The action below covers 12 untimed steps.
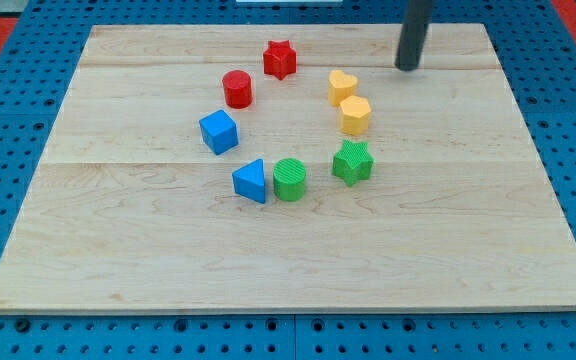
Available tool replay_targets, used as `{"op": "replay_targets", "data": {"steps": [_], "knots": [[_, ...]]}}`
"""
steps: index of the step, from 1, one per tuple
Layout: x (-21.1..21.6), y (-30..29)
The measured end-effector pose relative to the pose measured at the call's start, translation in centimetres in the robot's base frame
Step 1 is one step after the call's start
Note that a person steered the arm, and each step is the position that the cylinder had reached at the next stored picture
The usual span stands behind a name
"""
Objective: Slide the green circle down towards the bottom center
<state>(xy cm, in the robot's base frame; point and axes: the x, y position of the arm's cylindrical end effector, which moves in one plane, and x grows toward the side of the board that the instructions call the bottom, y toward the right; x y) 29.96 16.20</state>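
The green circle (290,179) sits on the wooden board (118,240) just below the centre, touching or nearly touching the blue triangle (251,181) on its left. The green star (352,162) lies to its right. My tip (407,67) rests near the view's top right, well above and to the right of the green circle, beyond the yellow heart (342,85) and the yellow hexagon (355,115).
A red star (280,59) and a red cylinder (237,88) lie at the upper middle, a blue cube (219,131) to the left. The blocks form a rough ring. A blue pegboard (8,120) surrounds the board.
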Motion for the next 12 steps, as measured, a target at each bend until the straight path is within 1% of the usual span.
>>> {"op": "replay_targets", "data": {"steps": [1, 3, 4, 5, 6, 7, 8, 9, 10, 11, 12], "knots": [[5.4, 0.8], [17.5, 0.8], [22.7, 0.2], [27.9, -1.9], [30.2, -8.2], [30.2, -14.7], [29.2, -21.4], [25.5, -25.8], [24.6, -27.3], [23.3, -26.0], [22.8, -28.0]]}}
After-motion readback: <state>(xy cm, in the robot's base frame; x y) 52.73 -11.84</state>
